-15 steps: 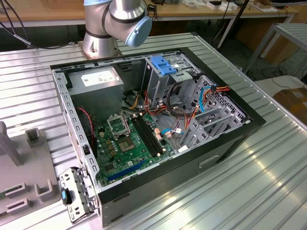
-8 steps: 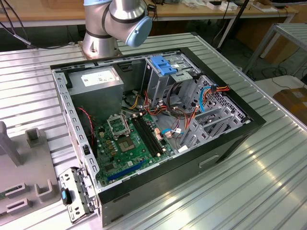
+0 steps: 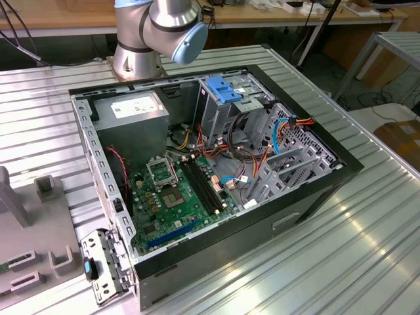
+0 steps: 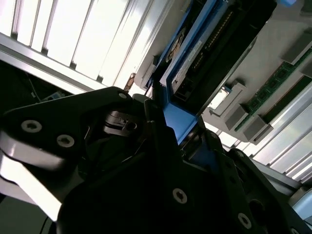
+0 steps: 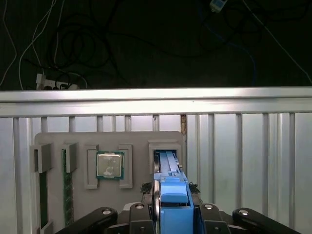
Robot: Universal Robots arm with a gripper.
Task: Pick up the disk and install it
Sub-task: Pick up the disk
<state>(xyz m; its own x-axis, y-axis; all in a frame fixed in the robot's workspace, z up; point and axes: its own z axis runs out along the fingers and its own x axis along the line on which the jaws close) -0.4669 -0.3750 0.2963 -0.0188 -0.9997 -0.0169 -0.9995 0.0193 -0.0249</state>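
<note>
Clamping the disk [image 5: 173,192] by its blue frame, my gripper [image 5: 174,214] looks closed on it, disk edge-up in the grey tray [image 5: 136,146] slot, long axis 12-to-6.

Silver-grey arm [image 3: 161,20], pale blue joint cap [image 3: 190,41]; black hand [image 5: 173,202] housing, silver screws [image 4: 179,195] (round heads).

This is a robotics lab or electronics workshop. An opened computer case [image 3: 216,164] lies on a ribbed aluminium table [image 3: 374,223], with a robot arm's base [image 3: 141,49] standing at its eleven o'clock. A grey parts fixture [image 3: 33,216] sits at eight o'clock. Wooden workbenches [image 3: 59,16] stand at twelve o'clock, and cables [image 5: 63,44] trail across the dark floor.
</note>
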